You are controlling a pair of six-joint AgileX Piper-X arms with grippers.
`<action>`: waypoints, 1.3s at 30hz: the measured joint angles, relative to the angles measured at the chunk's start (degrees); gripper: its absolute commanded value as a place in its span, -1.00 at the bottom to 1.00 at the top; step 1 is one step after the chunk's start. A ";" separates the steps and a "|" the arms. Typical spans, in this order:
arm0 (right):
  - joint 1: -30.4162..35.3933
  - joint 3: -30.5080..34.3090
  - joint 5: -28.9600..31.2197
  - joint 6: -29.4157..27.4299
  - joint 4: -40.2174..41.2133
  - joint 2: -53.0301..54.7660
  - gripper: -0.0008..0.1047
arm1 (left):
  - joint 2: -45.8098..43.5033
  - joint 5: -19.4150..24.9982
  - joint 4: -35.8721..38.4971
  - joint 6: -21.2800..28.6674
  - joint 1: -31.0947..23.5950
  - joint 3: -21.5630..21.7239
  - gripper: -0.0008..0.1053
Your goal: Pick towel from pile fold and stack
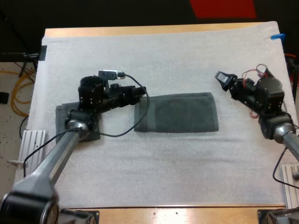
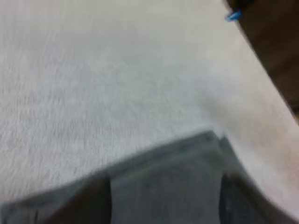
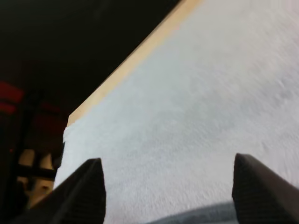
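A dark grey-green towel [image 1: 180,113] lies flat as a long rectangle near the middle of the white mat [image 1: 154,60] that covers the wooden desk [image 1: 140,31]. Everything else is placed from it.

The left claw [image 1: 139,94] is at this towel's left short edge, by its far corner, with the arm reaching in from the towel's near left side. In the left wrist view its two black fingers [image 2: 88,203] stand wide apart, with the grey cloth lying between and under them. They are spread, not pinching. Whether the tips touch the cloth cannot be told. Beyond the towel's edge in that view there is bare mat.

A second towel [image 1: 61,119], the same dark colour, lies flat on the mat well to the left of the first one. Much of it is covered by the left arm's wrist and forearm.

The right claw [image 1: 221,78] is just off the first towel's far right corner, apart from it and over bare mat, with its tips pointing to the far left, past the towel's far edge. In the right wrist view its fingers [image 3: 88,191] are spread wide and hold nothing. White mat fills the gap between them, a sliver of the grey towel's edge shows close by the fingertips, and the desk's pale wooden rim runs along the far side of the mat.
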State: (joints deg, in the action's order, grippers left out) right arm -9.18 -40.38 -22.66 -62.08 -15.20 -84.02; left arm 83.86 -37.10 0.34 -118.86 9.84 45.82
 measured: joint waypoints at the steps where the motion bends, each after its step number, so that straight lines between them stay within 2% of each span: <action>1: 0.00 -0.82 0.56 -2.62 2.55 1.31 0.11 | -2.10 0.59 2.20 1.83 0.00 0.14 0.03; 5: 0.00 -4.14 4.02 -13.61 14.18 7.28 0.11 | -10.39 3.49 10.94 7.40 0.00 0.54 0.40; 10: 0.00 -7.80 8.97 -23.17 30.50 14.50 0.11 | -20.12 4.06 20.72 8.63 0.00 0.53 0.41; 12: 0.00 -8.49 10.27 -25.26 36.69 17.59 0.11 | -23.81 4.20 24.71 8.81 0.00 0.53 0.41; 16: 0.00 -8.53 11.89 -25.89 50.12 22.94 0.11 | -30.75 4.29 33.58 8.99 0.00 0.53 0.41; 20: 0.00 -8.53 13.46 -26.12 58.44 25.77 0.11 | -35.06 4.29 40.12 8.99 0.00 0.53 0.41; 25: 0.00 -8.53 16.53 -26.07 58.24 23.11 0.11 | -35.23 4.29 41.37 8.99 0.00 0.53 0.41; 29: 0.14 -8.68 15.43 -26.01 53.67 15.50 0.11 | -33.89 4.29 41.56 8.99 0.00 0.53 0.41; 34: 0.21 -9.48 8.73 -25.96 49.22 2.04 0.11 | -33.20 4.29 41.56 8.77 0.00 0.53 0.40; 39: 0.21 -14.18 0.82 -25.87 48.79 -10.04 0.11 | -33.20 4.29 41.56 8.60 0.00 0.53 0.40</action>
State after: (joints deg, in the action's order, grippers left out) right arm -8.97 -54.56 -21.84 -87.95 33.59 -94.06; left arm 50.65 -32.81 41.90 -110.26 9.84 46.35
